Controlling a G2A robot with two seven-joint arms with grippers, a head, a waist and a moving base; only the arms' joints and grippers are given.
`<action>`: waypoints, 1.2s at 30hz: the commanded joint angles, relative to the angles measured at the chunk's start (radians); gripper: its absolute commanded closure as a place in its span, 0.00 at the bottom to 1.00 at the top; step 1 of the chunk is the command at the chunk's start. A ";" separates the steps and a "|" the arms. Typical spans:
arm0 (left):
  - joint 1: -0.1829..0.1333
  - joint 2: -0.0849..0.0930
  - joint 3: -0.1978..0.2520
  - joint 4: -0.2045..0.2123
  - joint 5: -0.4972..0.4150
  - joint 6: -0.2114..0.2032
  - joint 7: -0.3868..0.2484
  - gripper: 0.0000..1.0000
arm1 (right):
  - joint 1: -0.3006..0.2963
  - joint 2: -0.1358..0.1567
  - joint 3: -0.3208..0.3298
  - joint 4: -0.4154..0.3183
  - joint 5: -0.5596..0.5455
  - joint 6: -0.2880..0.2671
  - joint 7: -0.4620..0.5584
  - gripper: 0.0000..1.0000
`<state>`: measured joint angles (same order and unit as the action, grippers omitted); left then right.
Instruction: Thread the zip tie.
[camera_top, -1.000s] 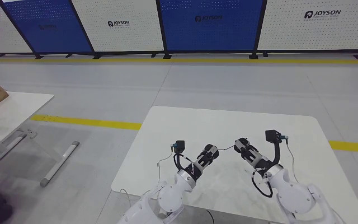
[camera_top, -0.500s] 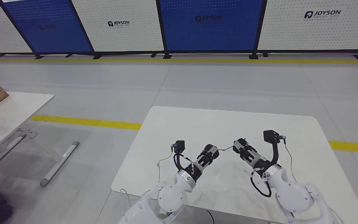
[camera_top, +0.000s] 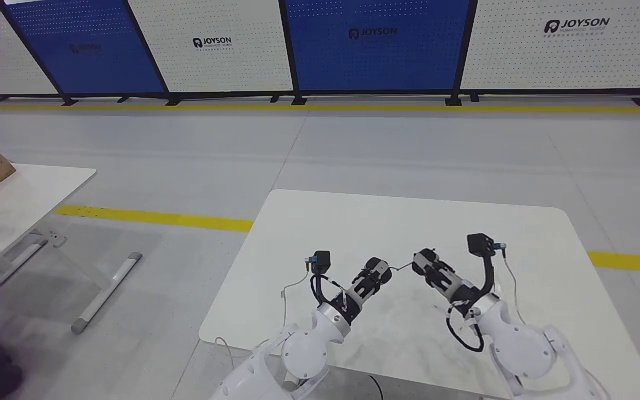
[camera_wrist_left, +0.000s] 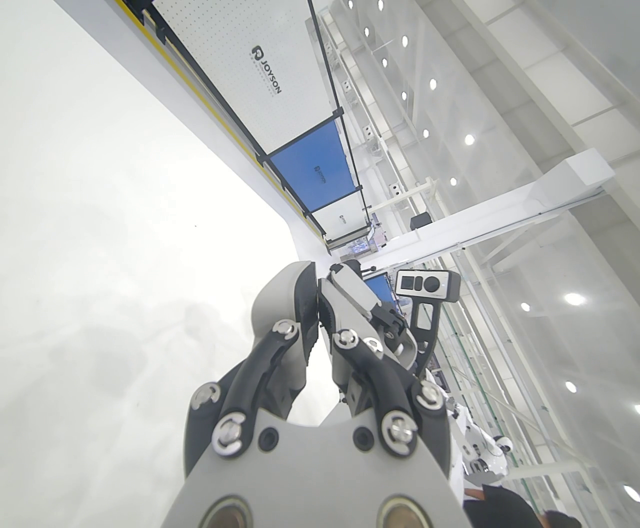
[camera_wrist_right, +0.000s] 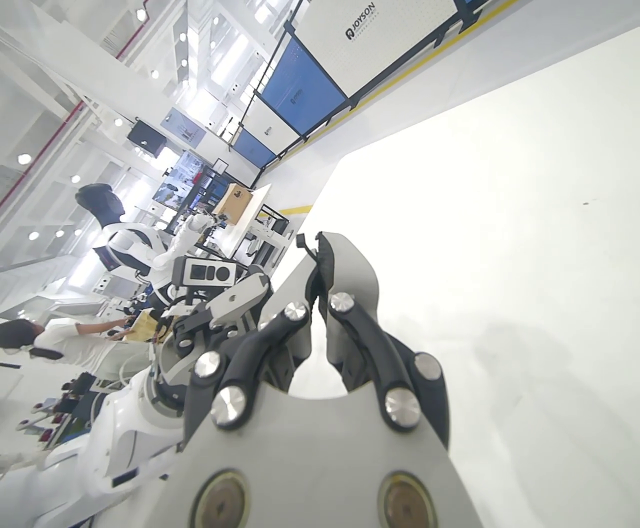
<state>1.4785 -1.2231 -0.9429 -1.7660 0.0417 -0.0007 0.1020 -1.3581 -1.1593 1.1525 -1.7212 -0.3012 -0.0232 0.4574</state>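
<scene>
- The left gripper (camera_top: 384, 269) and the right gripper (camera_top: 418, 261) meet almost tip to tip above the table (camera_top: 400, 215).
- The zip tie (camera_top: 401, 265) bridges the gap between them, with an end pinched in each.
- Most of the tabletop lies beyond both tips.
- The panels (camera_top: 378, 45) stand far beyond the tips.
- A second table (camera_top: 40, 190) sits well off the left gripper's outer side.

The right gripper (camera_top: 418, 260) drifts a little toward 9 o'clock in the top view, drawing nearer to the left gripper (camera_top: 383, 267). The camera mount (camera_top: 479, 243) on its wrist shifts the same way with it. The gap between the two grippers narrows, and the stretch of zip tie (camera_top: 401, 265) spanning them grows shorter.
</scene>
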 joint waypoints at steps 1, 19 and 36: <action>0.000 0.000 0.000 0.000 0.000 0.000 0.000 1.00 | 0.009 -0.002 -0.011 0.012 0.003 -0.001 0.012 1.00; -0.001 -0.002 -0.002 0.003 -0.005 -0.007 -0.003 1.00 | 0.006 -0.007 0.006 0.021 0.050 -0.042 0.003 1.00; 0.007 -0.011 -0.009 0.009 0.006 0.007 0.009 1.00 | -0.017 -0.008 0.018 0.009 0.037 -0.051 -0.010 0.66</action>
<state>1.4852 -1.2333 -0.9518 -1.7571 0.0463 0.0038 0.1080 -1.3737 -1.1670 1.1701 -1.7111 -0.2625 -0.0727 0.4477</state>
